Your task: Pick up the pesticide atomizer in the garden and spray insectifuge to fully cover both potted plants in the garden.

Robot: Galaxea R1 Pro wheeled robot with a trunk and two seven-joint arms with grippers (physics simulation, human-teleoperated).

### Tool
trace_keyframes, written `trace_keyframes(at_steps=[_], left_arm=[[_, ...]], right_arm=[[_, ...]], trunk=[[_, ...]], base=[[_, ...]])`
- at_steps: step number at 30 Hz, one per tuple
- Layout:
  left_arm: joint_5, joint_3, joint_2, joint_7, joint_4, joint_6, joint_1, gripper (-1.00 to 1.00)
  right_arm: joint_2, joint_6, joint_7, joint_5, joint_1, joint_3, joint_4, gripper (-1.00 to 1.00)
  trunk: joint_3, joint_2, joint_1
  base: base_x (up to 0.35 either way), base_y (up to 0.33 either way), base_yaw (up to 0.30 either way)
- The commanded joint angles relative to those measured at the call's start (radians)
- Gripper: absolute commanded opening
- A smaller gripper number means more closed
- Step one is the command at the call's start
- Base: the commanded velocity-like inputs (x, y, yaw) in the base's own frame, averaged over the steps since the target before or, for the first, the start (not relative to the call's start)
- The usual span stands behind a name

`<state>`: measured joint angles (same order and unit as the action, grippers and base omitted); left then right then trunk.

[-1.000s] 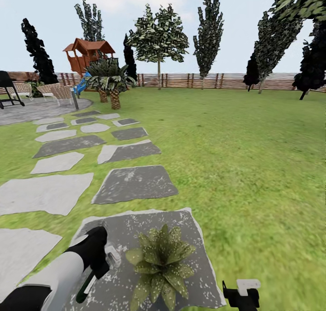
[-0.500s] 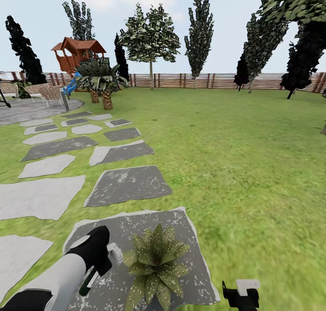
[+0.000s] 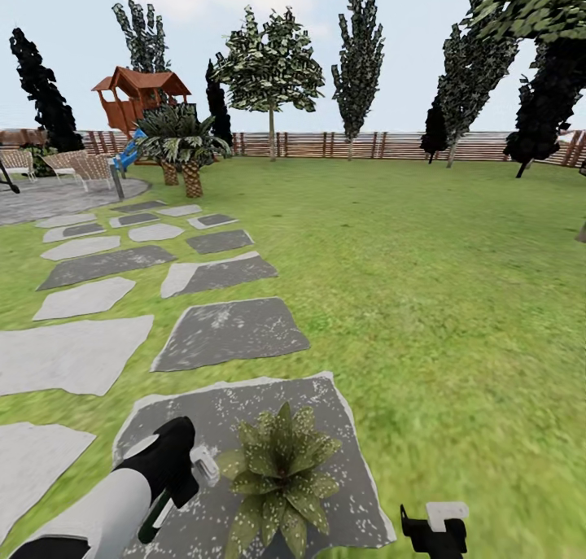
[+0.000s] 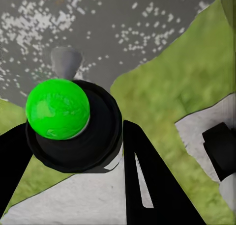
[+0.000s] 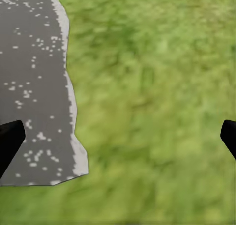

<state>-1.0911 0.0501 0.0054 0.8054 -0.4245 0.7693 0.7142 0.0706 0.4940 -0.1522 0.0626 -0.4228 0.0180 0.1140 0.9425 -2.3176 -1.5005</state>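
Your left gripper (image 3: 175,478) is clenched on the pesticide atomizer (image 3: 167,498); its white spray head sits just beside the potted plant (image 3: 281,473), on the side away from the open lawn, and the dark green bottle body angles down toward the camera. In the left wrist view the atomizer (image 4: 73,129) appears end-on between the two black fingers (image 4: 147,181), with a bright green round cap nearest the lens and the grey nozzle past it, over the stepping stone.

The potted plant stands on the nearest dark speckled stepping stone (image 3: 244,408). The stone path runs from it toward the paved circle (image 3: 57,197).

Your right gripper (image 3: 435,526) hangs well apart from the plant, over the lawn (image 3: 439,299) on the plant's far side from the atomizer. In the right wrist view its fingertips (image 5: 10,139) stand wide apart, released, nothing between them but grass and the stone's edge (image 5: 34,87).
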Motion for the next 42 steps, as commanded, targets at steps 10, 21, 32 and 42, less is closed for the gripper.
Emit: trace_keyframes(at_steps=[10,21,32,42], left_arm=[[0.004,-0.002,0.005,0.008,-0.02,0.004,-0.001,-1.0],[0.005,-0.001,0.007,-0.037,-0.019,0.005,-0.001,-1.0],[0.005,-0.072,0.016,-0.043,0.003,-0.006,-0.022,-1.0],[0.112,-0.09,0.026,-0.17,0.017,-0.041,-0.047,-1.0]], right_arm=[[-0.002,0.002,-0.007,0.006,-0.001,0.002,0.0,1.0],[-0.003,0.002,-0.007,0.006,-0.001,0.003,-0.001,1.0],[-0.003,0.002,-0.006,0.006,-0.001,0.003,-0.001,1.0],[-0.005,0.002,-0.006,0.008,-0.001,0.003,-0.002,1.0]], trunk=[[-0.004,0.0,0.0],[-0.005,0.0,0.0],[-0.005,0.0,0.0],[-0.005,0.0,0.0]], base=[[-0.127,0.074,-0.243],[0.088,0.304,-0.104],[0.065,0.058,-0.15],[0.0,0.0,0.0]])
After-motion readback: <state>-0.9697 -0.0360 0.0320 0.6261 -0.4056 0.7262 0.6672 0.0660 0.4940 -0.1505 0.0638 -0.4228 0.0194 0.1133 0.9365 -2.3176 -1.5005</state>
